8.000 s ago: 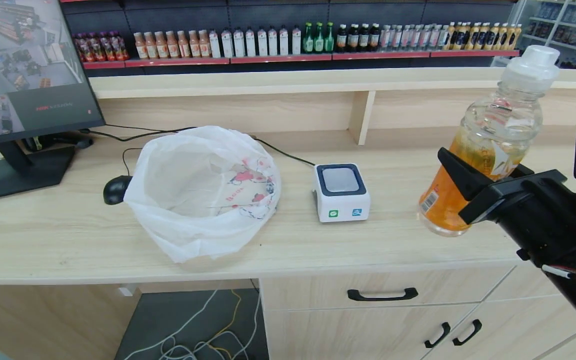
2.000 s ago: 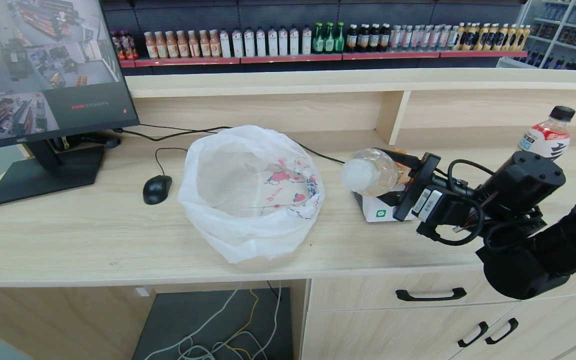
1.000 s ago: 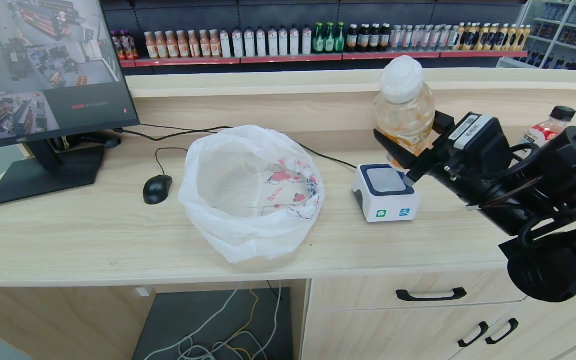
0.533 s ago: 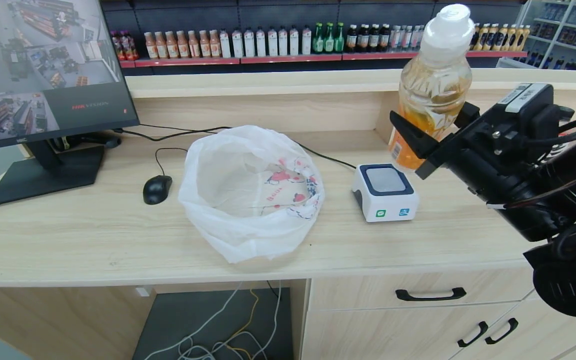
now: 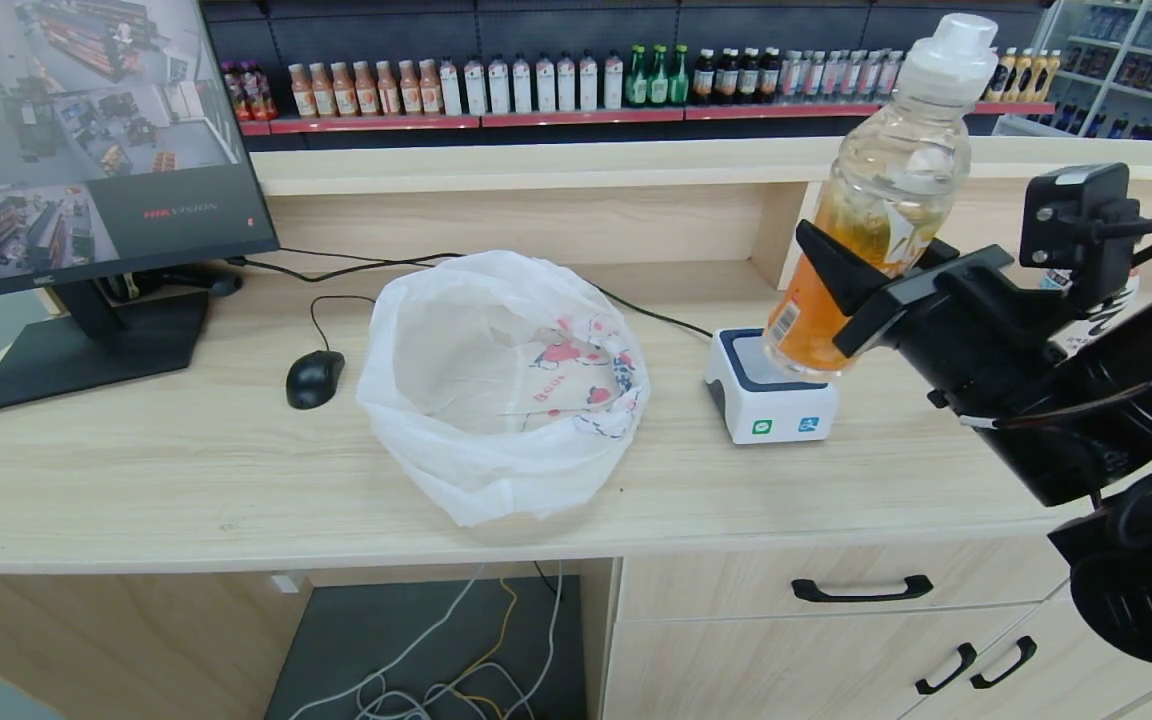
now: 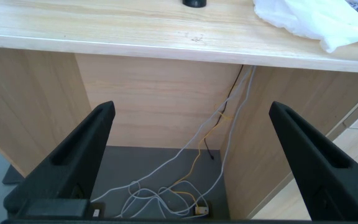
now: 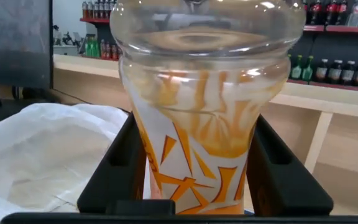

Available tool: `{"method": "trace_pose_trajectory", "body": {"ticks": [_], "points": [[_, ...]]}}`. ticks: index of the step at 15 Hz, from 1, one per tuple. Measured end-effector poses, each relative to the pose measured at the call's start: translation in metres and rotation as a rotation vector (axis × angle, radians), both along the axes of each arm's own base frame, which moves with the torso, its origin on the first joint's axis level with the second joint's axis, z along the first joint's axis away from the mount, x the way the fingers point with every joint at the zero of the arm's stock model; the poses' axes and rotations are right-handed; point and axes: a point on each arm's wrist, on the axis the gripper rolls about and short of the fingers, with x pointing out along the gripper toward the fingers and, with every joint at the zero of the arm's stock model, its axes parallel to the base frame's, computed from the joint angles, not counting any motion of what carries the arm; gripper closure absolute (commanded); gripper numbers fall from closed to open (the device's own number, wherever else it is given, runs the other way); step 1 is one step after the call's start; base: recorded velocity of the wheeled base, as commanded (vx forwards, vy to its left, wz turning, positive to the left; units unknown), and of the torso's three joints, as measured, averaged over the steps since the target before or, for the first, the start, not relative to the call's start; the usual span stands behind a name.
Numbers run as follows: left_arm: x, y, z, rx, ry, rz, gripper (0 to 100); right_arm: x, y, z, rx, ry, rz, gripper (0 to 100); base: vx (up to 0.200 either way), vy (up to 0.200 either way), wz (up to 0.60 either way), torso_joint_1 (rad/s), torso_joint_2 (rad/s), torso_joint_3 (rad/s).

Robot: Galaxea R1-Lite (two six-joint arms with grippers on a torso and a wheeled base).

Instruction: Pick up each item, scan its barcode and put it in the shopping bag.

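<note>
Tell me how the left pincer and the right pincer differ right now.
The left pincer is open and empty; the right pincer is shut on the orange drink bottle. The left pincer sits low, facing the gap under the counter; the right pincer is raised, holding the bottle cap up near the scanner. Both have black fingers.

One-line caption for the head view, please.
Right hand holds a tilted juice bottle at the scanner, open shopping bag alongside on the counter.

Mouse (image 5: 314,378) left of bag (image 5: 501,400), scanner (image 5: 771,412) right; bottle (image 5: 876,230) over scanner
</note>
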Motion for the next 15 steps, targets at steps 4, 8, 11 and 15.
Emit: {"method": "trace_pose_trajectory", "body": {"ticks": [4, 8, 11, 15], "points": [[0.0, 0.0, 0.0, 0.003, 0.0, 0.0, 0, -0.0003, -0.0027, -0.0071, 0.082, 0.069, -0.078, 100, 0.0, 0.0, 0.0, 0.0, 0.0, 0.0], [0.0, 0.0, 0.0, 0.006, 0.0, -0.001, 0, 0.0012, -0.0022, -0.0025, 0.103, 0.057, -0.083, 100, 0.0, 0.0, 0.0, 0.0, 0.0, 0.0], [0.0, 0.0, 0.0, 0.006, 0.0, 0.0, 0, 0.0021, -0.0017, 0.0009, 0.106, 0.043, -0.079, 100, 0.0, 0.0, 0.0, 0.0, 0.0, 0.0], [0.0, 0.0, 0.0, 0.002, 0.0, 0.0, 0, 0.0, 0.0045, 0.0026, 0.09, 0.029, -0.049, 100, 0.0, 0.05, 0.0, 0.001, 0.0, 0.001]]}}
